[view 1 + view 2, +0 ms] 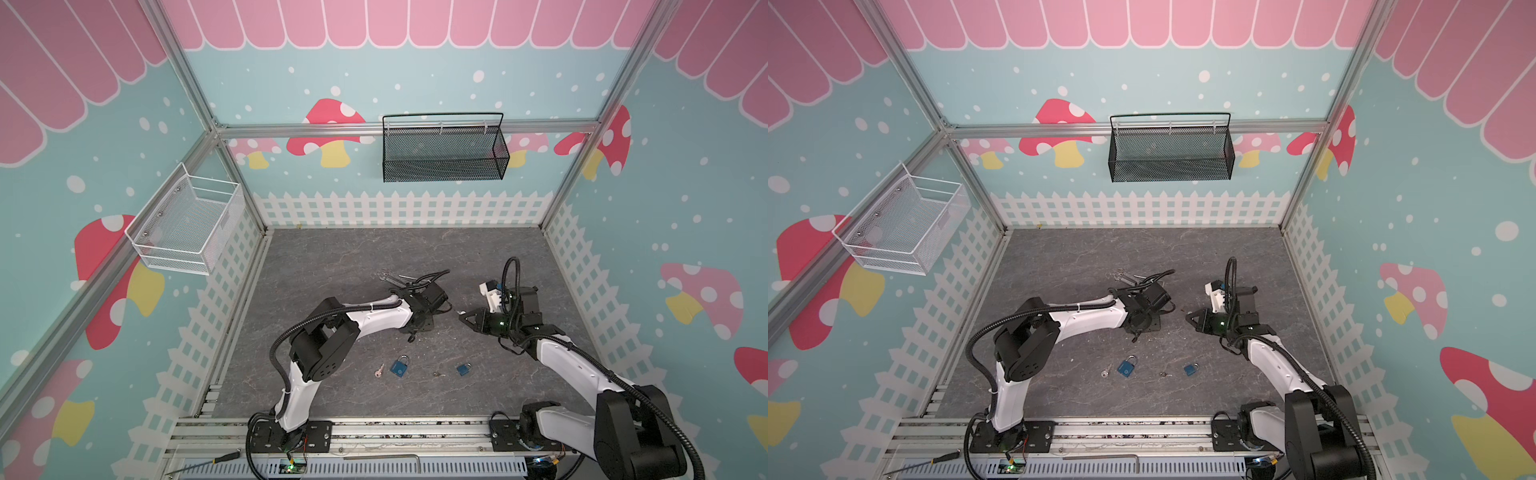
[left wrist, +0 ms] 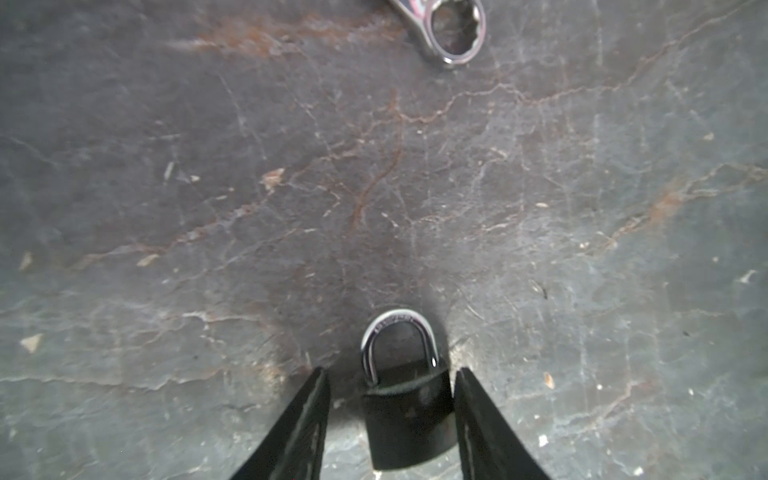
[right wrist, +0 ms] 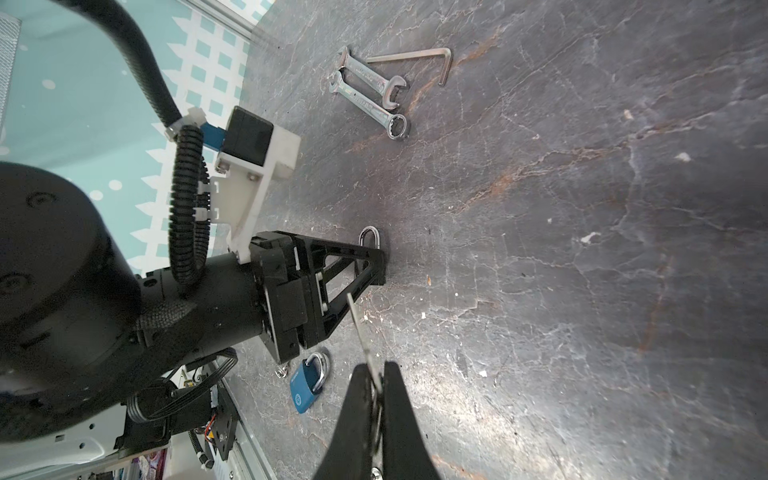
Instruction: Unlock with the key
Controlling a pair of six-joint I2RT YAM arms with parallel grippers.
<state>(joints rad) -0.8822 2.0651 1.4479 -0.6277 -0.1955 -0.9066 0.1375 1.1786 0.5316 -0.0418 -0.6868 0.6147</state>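
Black padlock (image 2: 409, 419) rests on the tabletop (image 2: 208, 166), and your left jaws straddle its body. They stand part open, one side almost touching the lock and a gap on the other, so nothing is gripped yet. I'd judge they sit there to pin the body, so it won't skid when the key goes in. Your right jaws are closed tight on the key (image 3: 360, 328), with the blade sticking out free toward the lock and well short of it. The keyway isn't visible.

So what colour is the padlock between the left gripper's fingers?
Black padlock, silver shackle; best in left wrist view.
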